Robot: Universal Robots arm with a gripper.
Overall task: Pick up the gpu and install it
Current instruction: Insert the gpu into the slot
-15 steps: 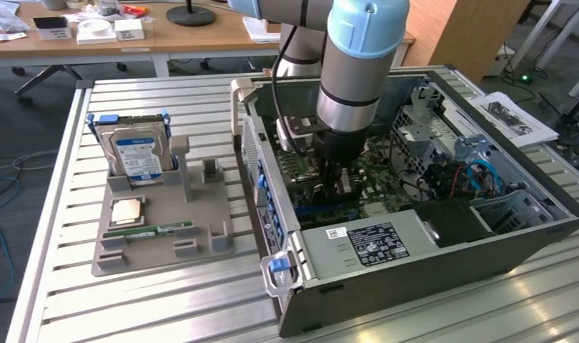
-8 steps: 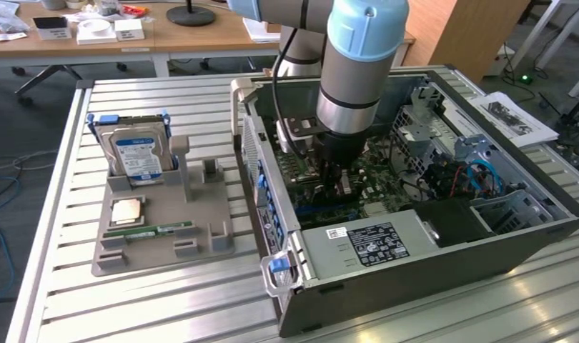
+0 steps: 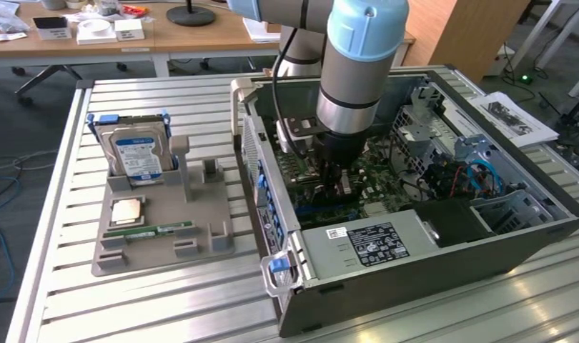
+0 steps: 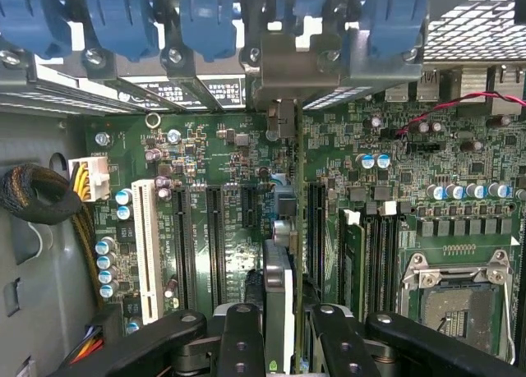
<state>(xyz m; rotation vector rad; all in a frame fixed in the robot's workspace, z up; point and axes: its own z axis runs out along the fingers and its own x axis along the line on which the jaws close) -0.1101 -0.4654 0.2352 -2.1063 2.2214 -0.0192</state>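
My gripper reaches down inside the open computer case, just over the green motherboard. In the wrist view the gpu shows edge-on as a thin dark card with a silvery side, and my gripper is shut on it between its black fingers. The card stands upright over the black expansion slots on the motherboard. Its far end points at a grey metal bracket at the case's back wall. Whether the card sits in a slot I cannot tell.
Blue slot latches line the back wall. A white slot, a cable bundle and the processor socket flank the card. Outside, a grey holder carries the hard drive and a green memory stick.
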